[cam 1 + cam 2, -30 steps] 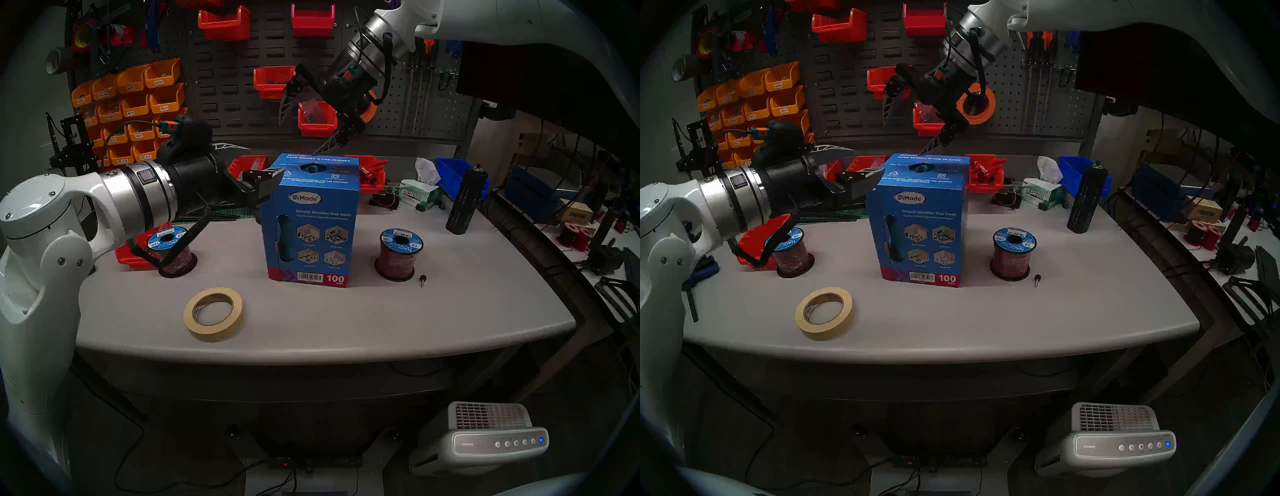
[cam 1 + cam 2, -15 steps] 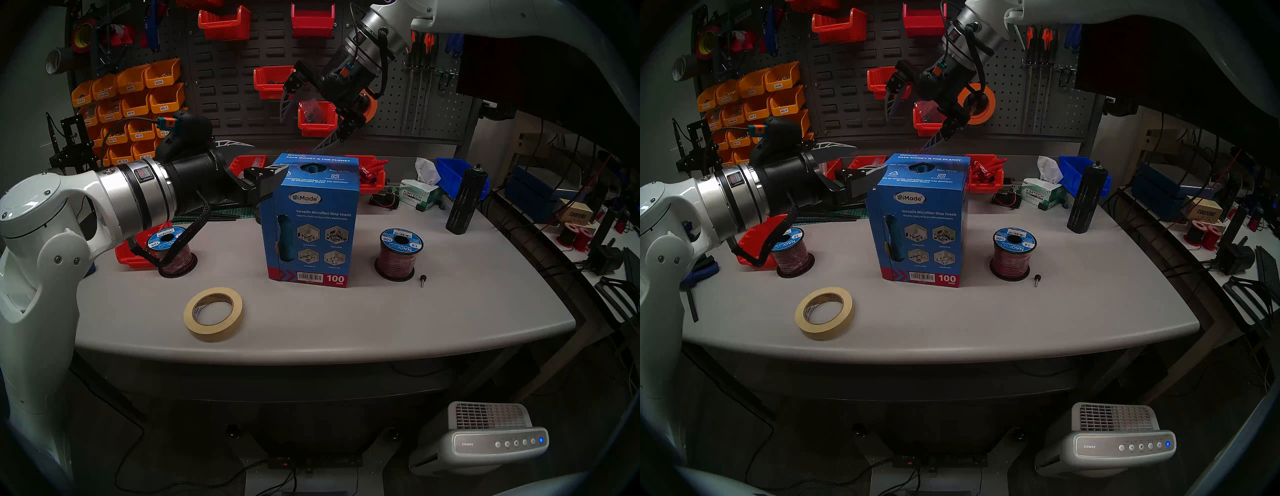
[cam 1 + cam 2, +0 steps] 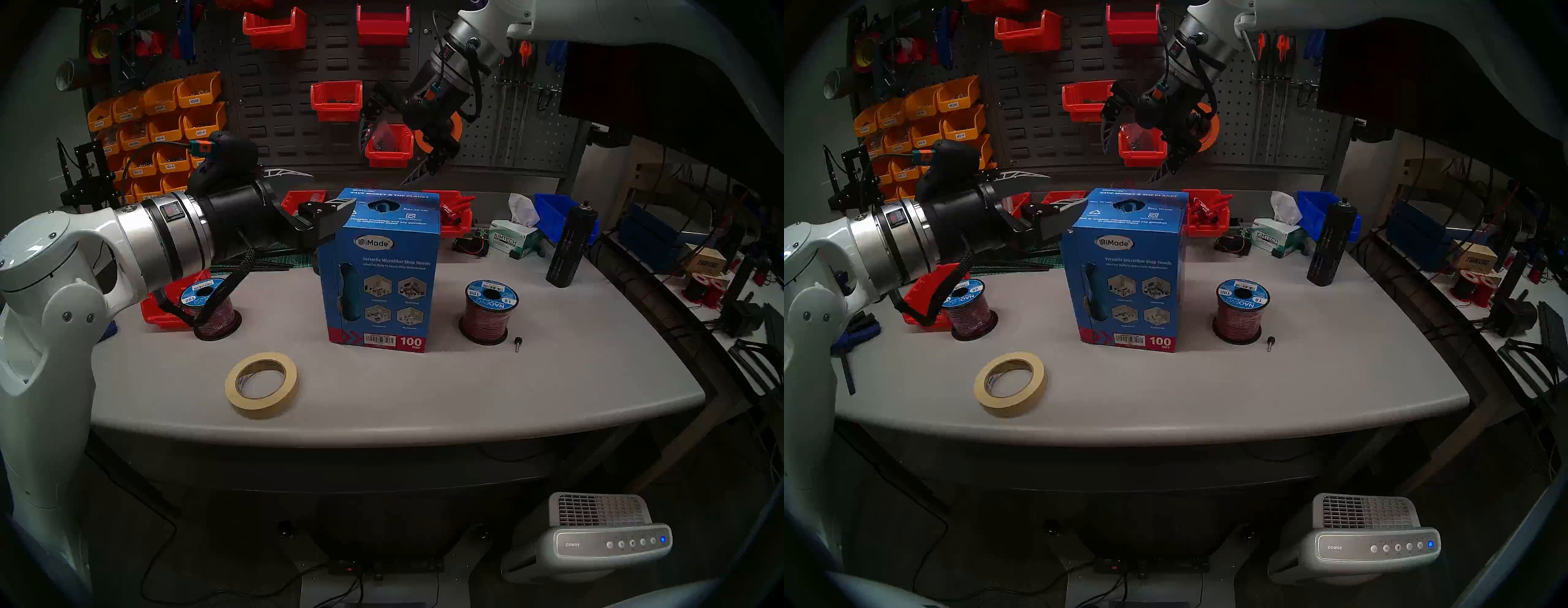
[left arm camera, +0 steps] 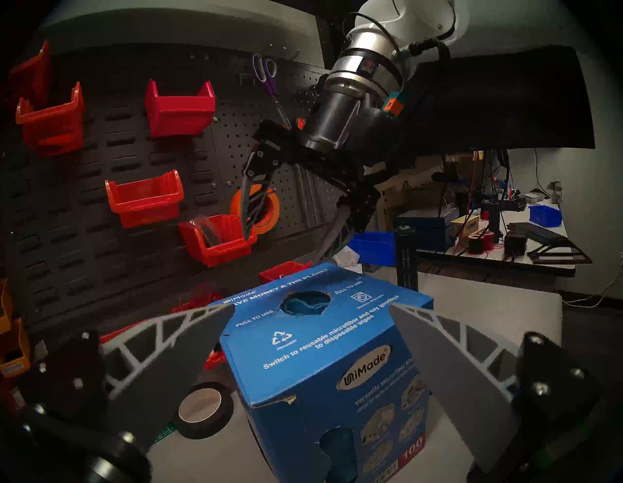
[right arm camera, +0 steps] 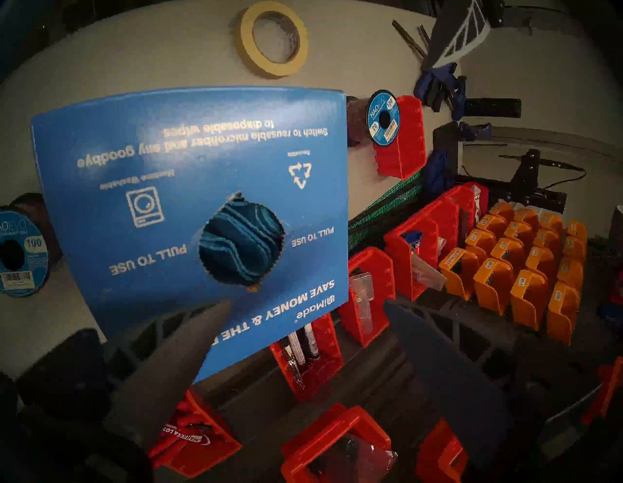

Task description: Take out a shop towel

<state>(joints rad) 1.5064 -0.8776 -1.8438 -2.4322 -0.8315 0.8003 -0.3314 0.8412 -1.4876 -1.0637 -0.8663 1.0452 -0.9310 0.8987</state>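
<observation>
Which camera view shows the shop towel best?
The right wrist view: it looks straight down into the carton's top hole at the folded shop towel. The left wrist view shows it slanted and smaller; both head views show only a small blue glimpse.

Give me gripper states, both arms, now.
Left gripper: open, empty, jaws at the blue carton's top left edge.
Right gripper: open, empty, above the carton.

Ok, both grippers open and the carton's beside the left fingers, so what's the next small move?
Probably bring the right gripper down onto the carton's top hole: it hangs open above the back edge, while the shop towel bunches untouched inside. The left gripper is at the carton's top left edge, open.
</observation>
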